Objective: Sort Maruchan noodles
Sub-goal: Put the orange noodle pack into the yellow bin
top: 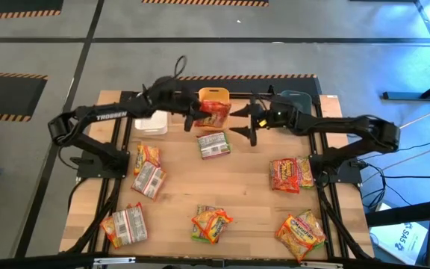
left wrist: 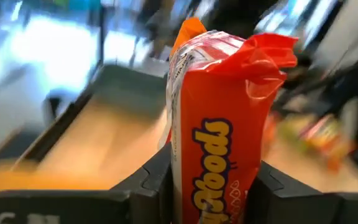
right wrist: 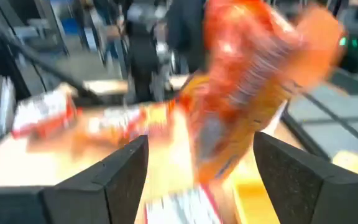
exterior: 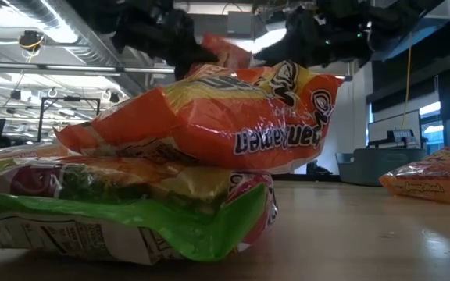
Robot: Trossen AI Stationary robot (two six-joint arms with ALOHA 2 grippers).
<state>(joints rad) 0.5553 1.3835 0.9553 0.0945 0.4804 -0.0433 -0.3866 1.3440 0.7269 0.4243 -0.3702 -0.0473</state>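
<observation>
The left gripper's [left wrist: 213, 186] fingers are clenched on an orange-red noodle packet [top: 213, 113], pinching it on edge so it stands up between the jaws; the right gripper's [top: 246, 122] fingers stand apart, released, just beside the same packet. It looks like a hand-over near the table's far edge — the packet hangs above the wood in front of the orange bin [top: 213, 94], probably so it can be dropped there by colour. Part of a word, "Noods", runs up the wrapper in yellow letters in the left wrist view.

Just below lies a packet [top: 214, 145] with its silvery back up. Others are scattered across the table [top: 245, 187]: a pair at the left [top: 148, 170], two at the near left corner [top: 125, 224], a small pile near the front middle [top: 210, 223], and orange ones at the right [top: 290, 175] and near right [top: 301, 232]. A white bin [top: 150, 124] sits left of the orange one, a grey-blue bin [top: 293, 98] to its right. In the low view the front pile fills the frame — its top wrapper shows upside-down lettering I cannot read surely.
</observation>
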